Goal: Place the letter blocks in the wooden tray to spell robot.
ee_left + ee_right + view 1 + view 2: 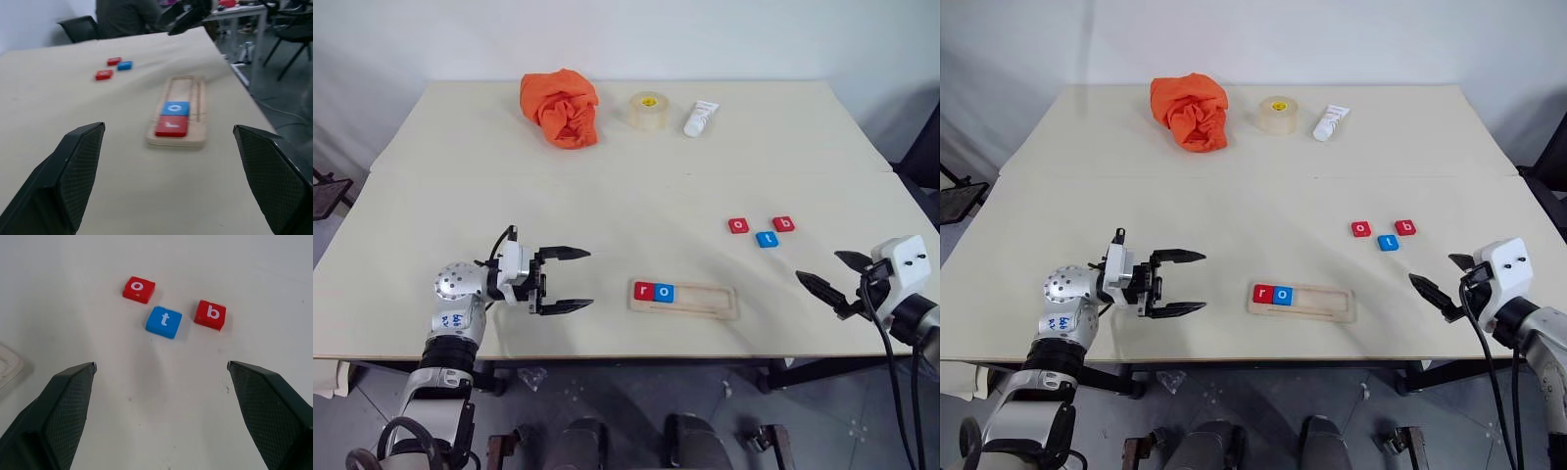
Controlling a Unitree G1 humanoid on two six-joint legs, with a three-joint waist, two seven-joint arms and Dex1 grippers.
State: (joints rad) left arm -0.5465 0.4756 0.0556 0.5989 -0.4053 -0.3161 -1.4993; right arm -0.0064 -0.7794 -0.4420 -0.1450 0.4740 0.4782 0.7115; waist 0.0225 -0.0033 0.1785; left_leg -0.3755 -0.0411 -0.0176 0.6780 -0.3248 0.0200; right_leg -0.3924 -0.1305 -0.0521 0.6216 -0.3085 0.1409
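Observation:
The wooden tray [683,298] lies near the table's front edge with a red r block [644,290] and a blue o block [664,292] at its left end. Farther back on the right, loose on the table, lie a red o block [139,289], a blue t block [164,322] and a red b block [210,315]. My left gripper [565,279] is open, level, pointing right at the tray from a short way off. My right gripper [834,273] is open near the front right edge, aimed at the three loose blocks.
At the back of the table [460,176] are a crumpled orange cloth [561,106], a tape roll [648,111] and a white tube [700,118]. In the left wrist view a person sits beyond the table's far end.

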